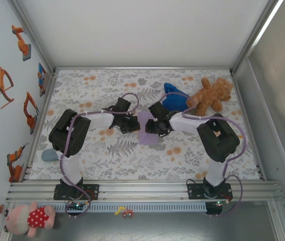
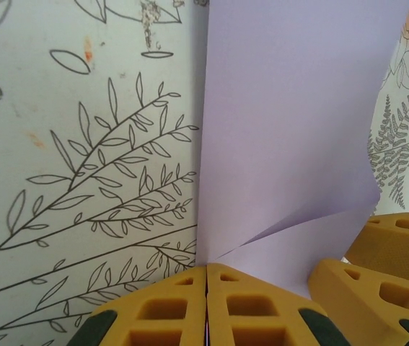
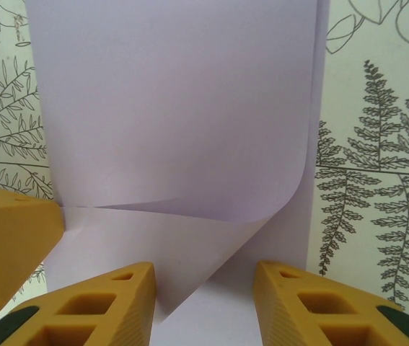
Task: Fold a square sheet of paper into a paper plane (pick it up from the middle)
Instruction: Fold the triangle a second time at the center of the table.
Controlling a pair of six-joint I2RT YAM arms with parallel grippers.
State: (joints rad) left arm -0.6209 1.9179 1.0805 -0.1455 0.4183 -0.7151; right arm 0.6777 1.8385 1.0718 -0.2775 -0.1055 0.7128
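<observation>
The lavender square sheet of paper (image 1: pixel 149 138) lies on the floral mat in the middle, between the two grippers, with one side folded over into a loose flap (image 3: pixel 175 238). My left gripper (image 2: pixel 206 268) is shut, pinching the sheet (image 2: pixel 291 130) at its edge, where a crease fans out from the tips. My right gripper (image 3: pixel 204 303) hovers open over the sheet (image 3: pixel 175 108), its fingers standing either side of the flap's point without gripping it. From above, the left gripper (image 1: pixel 133 126) and right gripper (image 1: pixel 157 126) face each other across the paper.
A deep blue cloth (image 1: pixel 175 100) and a brown teddy bear (image 1: pixel 210 95) lie at the back right, close behind the right arm. A grey-blue object (image 1: pixel 49 155) sits at the mat's left edge. Metal frame rails (image 1: pixel 142 188) bound the mat.
</observation>
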